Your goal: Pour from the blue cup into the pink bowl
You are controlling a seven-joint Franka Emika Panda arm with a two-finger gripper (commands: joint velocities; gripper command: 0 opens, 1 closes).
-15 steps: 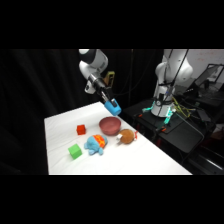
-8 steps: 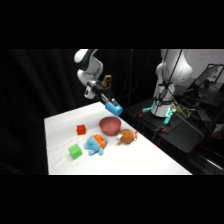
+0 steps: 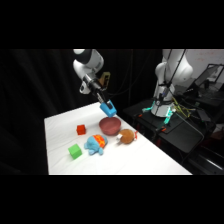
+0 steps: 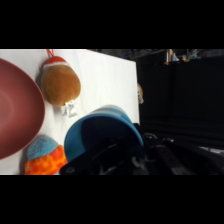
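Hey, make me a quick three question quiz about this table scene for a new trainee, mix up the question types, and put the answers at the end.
1. True or false: the pincer holds the blue cup in the air above the pink bowl.
2. Multiple choice: which thing lies nearest the green cube? A) the brown round toy B) the light-blue plush toy C) the pink bowl
3. Fill in the blank: the small block beyond the green cube, towards the table's far edge, is coloured ____.

Key: 1 true; 2 B; 3 red.
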